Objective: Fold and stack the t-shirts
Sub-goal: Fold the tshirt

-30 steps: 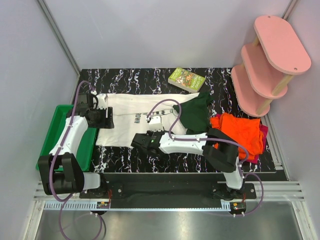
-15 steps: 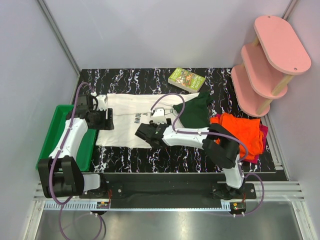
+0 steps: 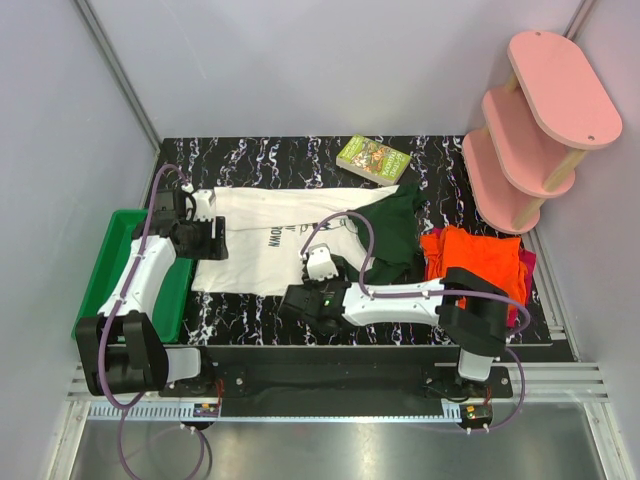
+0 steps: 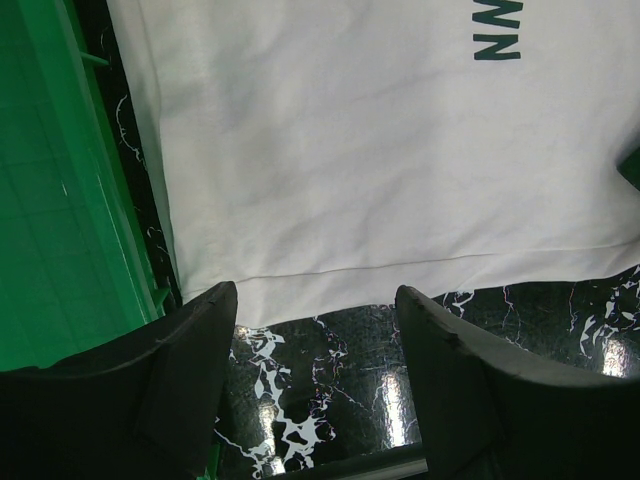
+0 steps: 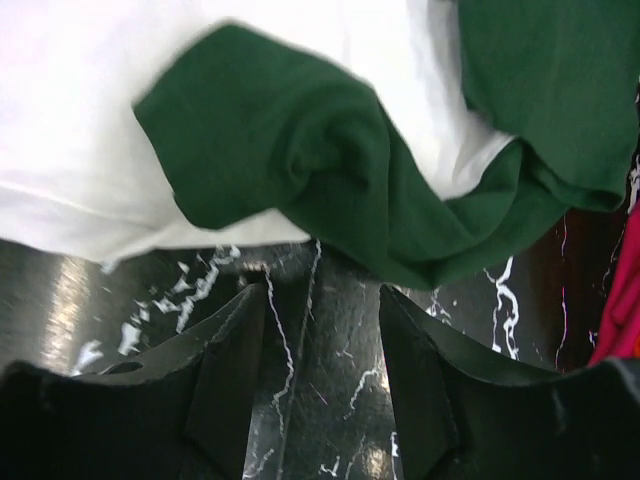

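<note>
The cream-white shirt [image 3: 262, 245] lay spread flat from the table's [image 3: 240, 312] centre toward nine o'clock, its green sleeve [image 5: 290, 140] bunched. The orange shirt [image 3: 482, 262] and magenta shirt [image 3: 524, 264] sat crumpled at three o'clock. The left gripper [image 4: 312, 300] and right gripper [image 5: 322, 295] hung spread apart, empty. Folding of the cream-white shirt looked barely begun and the orange shirt was stacked on the magenta one.

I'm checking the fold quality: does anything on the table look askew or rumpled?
Yes. The cream t-shirt lies flat, but its dark green sleeve is bunched in folds at its right side. The orange t-shirt beside it lies crumpled.
</note>
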Robot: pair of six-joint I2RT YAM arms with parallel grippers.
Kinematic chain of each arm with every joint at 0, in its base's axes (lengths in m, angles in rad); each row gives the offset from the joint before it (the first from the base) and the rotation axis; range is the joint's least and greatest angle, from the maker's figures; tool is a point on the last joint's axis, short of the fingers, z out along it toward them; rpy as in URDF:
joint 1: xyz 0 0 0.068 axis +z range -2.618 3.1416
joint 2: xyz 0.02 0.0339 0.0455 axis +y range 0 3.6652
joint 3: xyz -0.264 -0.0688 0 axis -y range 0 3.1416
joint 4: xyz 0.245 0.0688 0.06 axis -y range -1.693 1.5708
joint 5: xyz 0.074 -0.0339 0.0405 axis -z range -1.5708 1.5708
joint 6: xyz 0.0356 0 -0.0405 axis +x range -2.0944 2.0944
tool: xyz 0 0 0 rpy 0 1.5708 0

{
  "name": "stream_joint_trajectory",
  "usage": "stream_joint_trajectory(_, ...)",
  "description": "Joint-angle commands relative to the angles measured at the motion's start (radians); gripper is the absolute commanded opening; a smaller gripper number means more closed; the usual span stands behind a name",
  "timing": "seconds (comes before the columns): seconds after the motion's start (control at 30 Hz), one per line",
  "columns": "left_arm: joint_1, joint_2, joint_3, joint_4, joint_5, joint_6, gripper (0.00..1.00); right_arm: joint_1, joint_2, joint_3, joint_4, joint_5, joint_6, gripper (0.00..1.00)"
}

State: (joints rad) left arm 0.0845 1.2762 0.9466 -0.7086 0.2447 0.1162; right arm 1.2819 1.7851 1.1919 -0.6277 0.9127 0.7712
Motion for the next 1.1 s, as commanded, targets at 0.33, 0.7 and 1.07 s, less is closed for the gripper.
stream_joint_trajectory(0.33, -0.002, -0.005, 0.000, 0.026, 0.010, -0.001, 0.69, -0.069, 0.094, -0.008, -0.027, 0.015, 0.066, 0.57)
stream_joint_trajectory(0.7, -0.003, 0.008, 0.009, 0.026, 0.007, -0.007, 0.69, -0.151, 0.080, 0.015, -0.044, 0.052, 0.013, 0.50)
stream_joint_trajectory(1.07, -0.002, 0.031, 0.017, 0.026, 0.007, -0.007, 0.70, -0.326, 0.040, 0.001, -0.079, 0.046, 0.001, 0.53)
